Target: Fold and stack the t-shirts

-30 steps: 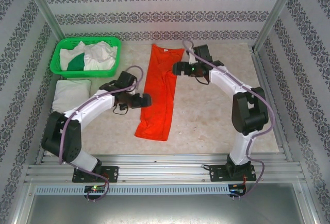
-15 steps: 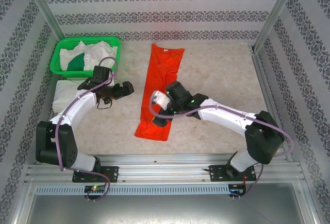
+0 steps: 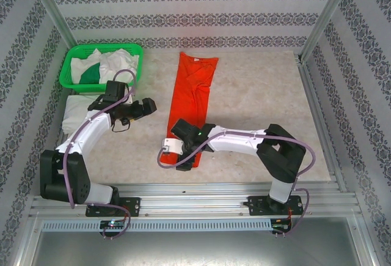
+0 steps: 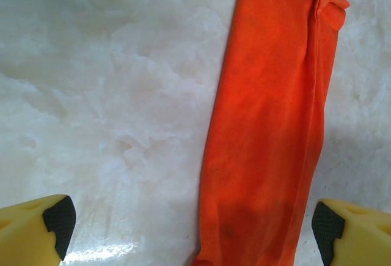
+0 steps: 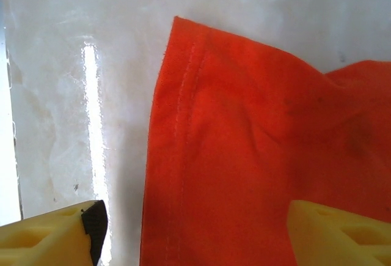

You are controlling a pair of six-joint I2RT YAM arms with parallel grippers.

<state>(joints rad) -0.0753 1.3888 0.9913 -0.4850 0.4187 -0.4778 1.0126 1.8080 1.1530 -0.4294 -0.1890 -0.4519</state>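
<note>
Your right gripper (image 5: 194,223) straddles orange tee (image 5: 244,131) at hem corner, jaws apart, nothing pinched: likely poised to fold hem up. Left gripper (image 4: 192,224) spread wide, parked aside, clear of fold.

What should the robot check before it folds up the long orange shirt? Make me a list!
1. Aim: the right gripper is over the near hem of the bright orange-red cloth t-shirt: ok.
2. Line-up: the hem corner lies between its fingers: ok.
3. Grip: cloth clamped: not ok, the jaws stand apart.
4. Other arm: the left gripper is open, beside the t-shirt and off it: ok.
5. Cloth: the t-shirt lies flat as a long strip on the pale marbled table: ok.
6. Height: pads touching the cloth: cannot tell.
</note>
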